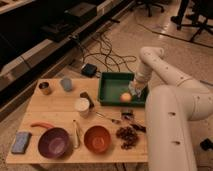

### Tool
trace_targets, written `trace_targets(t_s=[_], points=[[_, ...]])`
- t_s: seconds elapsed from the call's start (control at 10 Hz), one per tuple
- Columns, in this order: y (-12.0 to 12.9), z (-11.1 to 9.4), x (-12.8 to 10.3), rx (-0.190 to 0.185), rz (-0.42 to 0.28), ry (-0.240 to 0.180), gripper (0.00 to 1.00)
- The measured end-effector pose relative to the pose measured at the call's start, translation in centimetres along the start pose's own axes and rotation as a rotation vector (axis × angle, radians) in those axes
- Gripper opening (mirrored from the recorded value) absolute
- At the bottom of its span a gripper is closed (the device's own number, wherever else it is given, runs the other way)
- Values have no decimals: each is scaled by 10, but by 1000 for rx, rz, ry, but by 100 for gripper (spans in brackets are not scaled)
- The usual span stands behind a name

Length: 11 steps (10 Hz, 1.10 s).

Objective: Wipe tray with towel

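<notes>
A green tray (111, 88) sits at the back right of the wooden table (60, 112). An orange ball (126, 97) lies in the tray near the middle of its front edge. My gripper (136, 89) reaches down into the right end of the tray, just behind and right of the ball. A pale patch (138, 81) at the gripper may be the towel; I cannot tell for sure. The white arm (165, 67) curves in from the right.
On the table are a white cup (81, 106), a metal can (45, 88), a grey-blue cup (66, 83), a purple bowl (53, 142), an orange bowl (97, 138), grapes (127, 136), and a blue sponge (21, 142). Cables and a black box (90, 70) lie on the floor behind.
</notes>
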Motion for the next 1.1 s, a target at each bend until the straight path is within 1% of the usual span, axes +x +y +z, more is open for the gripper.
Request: trace_targets(t_s=[0.1,0.2,0.3,0.5,0.6,0.7,0.8,0.9,1.1], points=[[9,0,20,-16,5,3,0],[13,-6,31,-20,5,-6,0],[21,-17,45,-31,-1,-13,0],[48,-37,64,-69,-40,-26,0],[56,-43,67,-83,-59,-27,0],[72,-45,63,-98,-94,-15,0],[89,-40,56,-111,-124,-1,0],[98,-34,47,-119,-143,6,0],[103,-6,23,-133,-159,36,0]])
